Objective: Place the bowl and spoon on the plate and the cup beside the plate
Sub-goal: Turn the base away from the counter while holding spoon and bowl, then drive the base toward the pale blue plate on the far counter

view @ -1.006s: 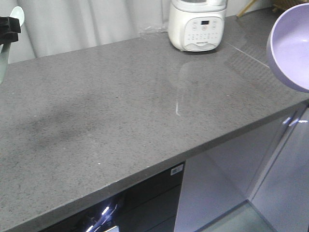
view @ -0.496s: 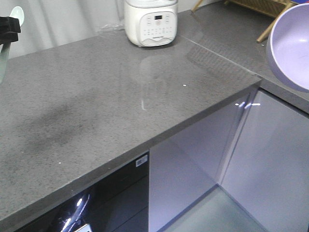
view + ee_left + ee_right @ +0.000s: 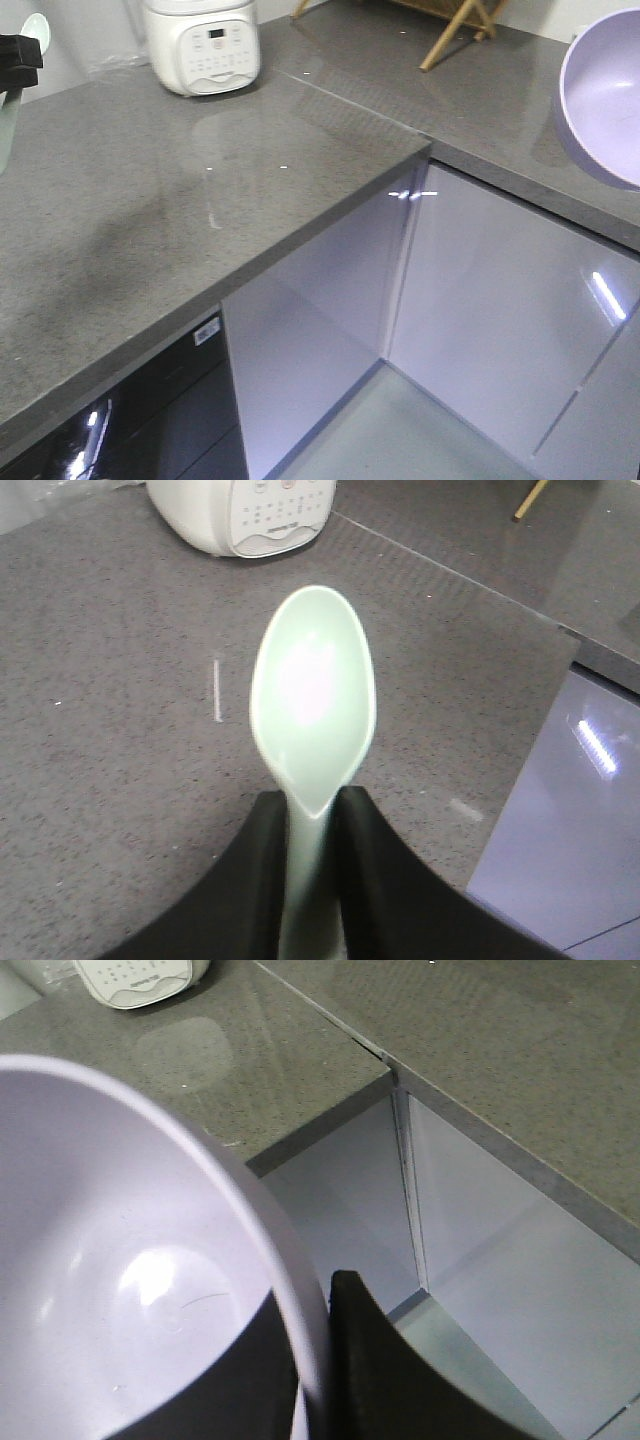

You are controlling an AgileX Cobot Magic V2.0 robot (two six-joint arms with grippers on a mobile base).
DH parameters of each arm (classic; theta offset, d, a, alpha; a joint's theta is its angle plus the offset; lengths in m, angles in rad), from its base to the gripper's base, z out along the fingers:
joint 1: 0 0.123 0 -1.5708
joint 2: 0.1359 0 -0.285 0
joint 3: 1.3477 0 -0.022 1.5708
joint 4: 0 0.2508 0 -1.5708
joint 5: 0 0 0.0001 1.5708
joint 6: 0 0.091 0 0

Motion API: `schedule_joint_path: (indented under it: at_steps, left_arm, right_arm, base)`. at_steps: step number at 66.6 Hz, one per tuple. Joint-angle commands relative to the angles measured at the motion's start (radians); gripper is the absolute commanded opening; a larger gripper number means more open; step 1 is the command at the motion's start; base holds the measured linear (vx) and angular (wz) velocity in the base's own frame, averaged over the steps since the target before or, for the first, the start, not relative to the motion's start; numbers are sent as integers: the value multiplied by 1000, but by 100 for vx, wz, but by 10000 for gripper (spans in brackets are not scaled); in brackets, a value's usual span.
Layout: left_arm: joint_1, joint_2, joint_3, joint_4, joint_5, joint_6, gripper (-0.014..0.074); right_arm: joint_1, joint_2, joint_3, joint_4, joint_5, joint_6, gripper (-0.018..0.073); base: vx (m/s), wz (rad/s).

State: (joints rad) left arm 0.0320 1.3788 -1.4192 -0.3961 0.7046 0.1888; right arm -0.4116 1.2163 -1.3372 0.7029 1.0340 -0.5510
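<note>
My left gripper (image 3: 308,810) is shut on the handle of the pale mint-green spoon (image 3: 312,700). The spoon's oval head sticks out forward above the grey countertop (image 3: 110,730). In the front view the spoon's head (image 3: 37,28) shows at the top left edge. My right gripper (image 3: 312,1310) is shut on the rim of the lavender bowl (image 3: 120,1260), one finger inside and one outside the wall. The bowl (image 3: 605,100) hangs in the air at the right edge of the front view. The plate and the cup are out of view.
A white kitchen appliance (image 3: 200,45) stands at the back of the countertop (image 3: 150,220). The counter turns a corner into a second stretch (image 3: 480,100) with a wooden rack (image 3: 450,25). Glossy cabinet doors (image 3: 480,290) and the floor lie below.
The whole view has swung to the right: the appliance slid left in the picture, and the counter corner, cabinets and wooden rack came into sight. Both grippers keep their hold.
</note>
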Motion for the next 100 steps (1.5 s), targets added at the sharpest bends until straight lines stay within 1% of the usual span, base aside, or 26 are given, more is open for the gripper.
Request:
schedule_joint_path:
  at_steps: [1, 51, 100]
  left_arm:
    - [-1, -29, -27, -27, -59, 1, -7]
    - [-1, -29, -27, -27, -59, 1, -7]
    - [-1, -29, -27, -27, -59, 1, -7]
  right_arm:
    - [-3, -25, -26, 49, -44, -5, -6]
    - [-3, -25, -26, 49, -44, -5, -6]
    - [-3, -25, -26, 49, -44, -5, -6]
  base:
    - [-3, -38]
    - [-2, -37]
    - [-4, -25]
